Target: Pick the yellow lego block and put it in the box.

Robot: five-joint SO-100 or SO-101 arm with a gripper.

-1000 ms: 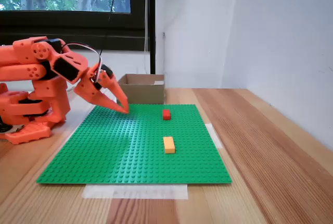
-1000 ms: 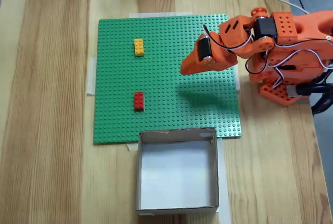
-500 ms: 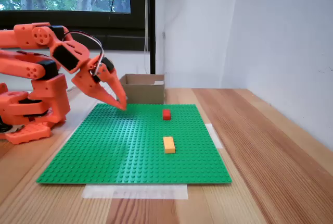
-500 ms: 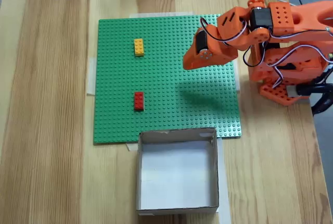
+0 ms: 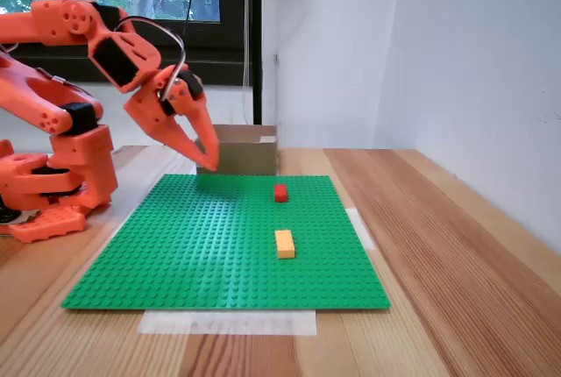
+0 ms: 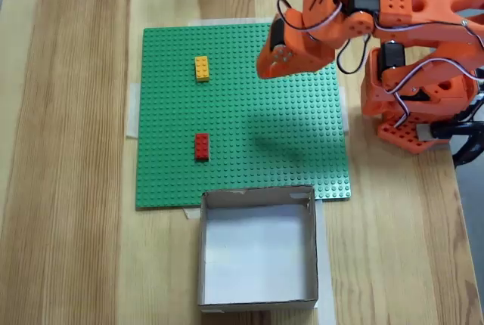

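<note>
Rising above the green studded baseplate [image 6: 242,166], the orange gripper [image 5: 209,163], jaws together and empty, is nearing the small, rigid, light yellow plastic brick [image 6: 202,68]; its long sides suit grasping.

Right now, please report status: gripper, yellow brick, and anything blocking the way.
Orange two-finger gripper raised above the green studded baseplate, shut, holding nothing. Small yellow-orange plastic brick on baseplate, untouched. Small red brick lies between it and brown cardboard box; approach clear.
</note>
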